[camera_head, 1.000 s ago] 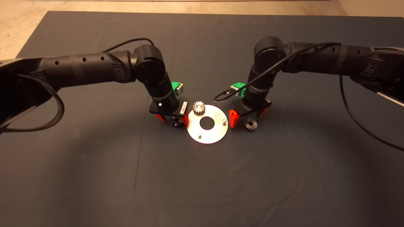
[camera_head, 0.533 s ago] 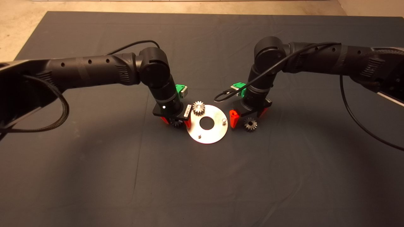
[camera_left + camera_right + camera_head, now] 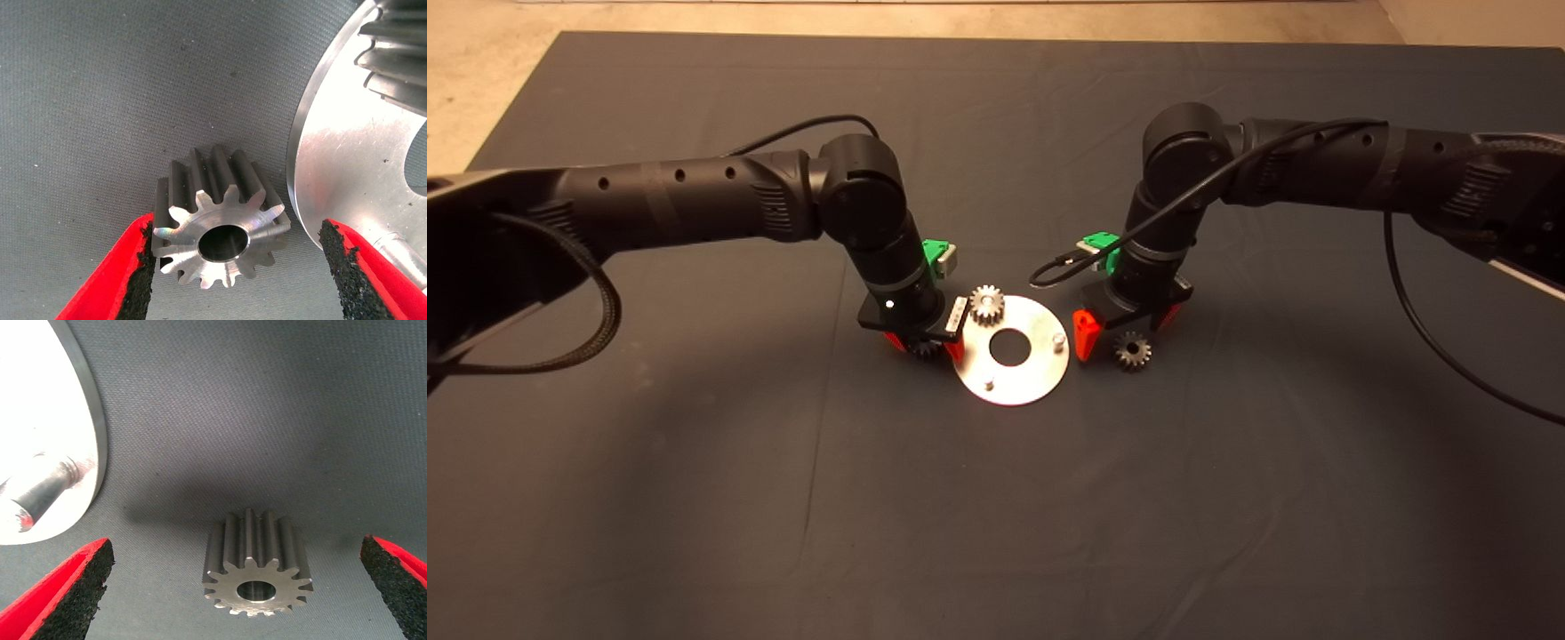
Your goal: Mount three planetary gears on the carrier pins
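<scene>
The carrier disc [image 3: 1040,366] lies flat at mid-mat. One planetary gear [image 3: 986,305] sits on its far-left pin, and two carrier pins [image 3: 1057,340] [image 3: 989,384] stand bare. Just left of the disc, my left gripper [image 3: 923,345] is low and open around a second gear [image 3: 925,352]. In the left wrist view that gear [image 3: 220,217] lies against one pad [image 3: 141,273], with a gap to the other, beside the disc's rim [image 3: 333,153]. My right gripper [image 3: 1127,331] hangs open above the third gear [image 3: 1132,351]. That gear [image 3: 257,563] lies free between wide-spread pads [image 3: 73,593], near a pin [image 3: 43,490].
The dark mat [image 3: 996,516] has wide bare room in front of the disc and behind the arms. A black cable [image 3: 1049,267] loops off the right wrist towards the disc. Pale floor [image 3: 480,71] shows past the mat's far left corner.
The left arm has shifted slightly right towards the disc, settling its fingers around the gear on the mat. The right arm, the disc and the gears have not moved.
</scene>
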`<action>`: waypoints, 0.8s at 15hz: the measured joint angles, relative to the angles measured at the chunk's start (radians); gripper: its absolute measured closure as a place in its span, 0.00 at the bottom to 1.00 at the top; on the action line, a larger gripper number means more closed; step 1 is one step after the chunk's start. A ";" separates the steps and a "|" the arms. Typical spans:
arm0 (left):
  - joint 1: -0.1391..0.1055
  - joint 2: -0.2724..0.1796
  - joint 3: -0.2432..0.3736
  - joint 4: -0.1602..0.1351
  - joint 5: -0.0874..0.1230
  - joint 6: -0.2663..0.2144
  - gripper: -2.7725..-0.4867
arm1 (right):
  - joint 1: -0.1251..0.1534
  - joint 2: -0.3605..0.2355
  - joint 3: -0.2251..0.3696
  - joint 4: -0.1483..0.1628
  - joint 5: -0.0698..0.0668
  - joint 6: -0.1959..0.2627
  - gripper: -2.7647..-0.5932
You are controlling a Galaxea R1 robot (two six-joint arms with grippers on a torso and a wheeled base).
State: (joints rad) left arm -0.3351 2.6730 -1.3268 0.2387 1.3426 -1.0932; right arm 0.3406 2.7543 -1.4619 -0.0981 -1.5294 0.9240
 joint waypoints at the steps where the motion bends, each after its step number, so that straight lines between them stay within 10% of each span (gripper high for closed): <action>1: -0.001 0.000 0.000 0.000 0.001 -0.012 0.49 | 0.000 0.000 0.000 0.000 0.000 0.000 0.00; 12: -0.017 0.001 0.000 -0.002 0.018 -0.019 0.55 | -0.017 0.000 0.000 -0.004 0.000 0.000 0.00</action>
State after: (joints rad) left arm -0.3526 2.6735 -1.3268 0.2370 1.3604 -1.1126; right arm 0.3232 2.7543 -1.4615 -0.1019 -1.5298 0.9240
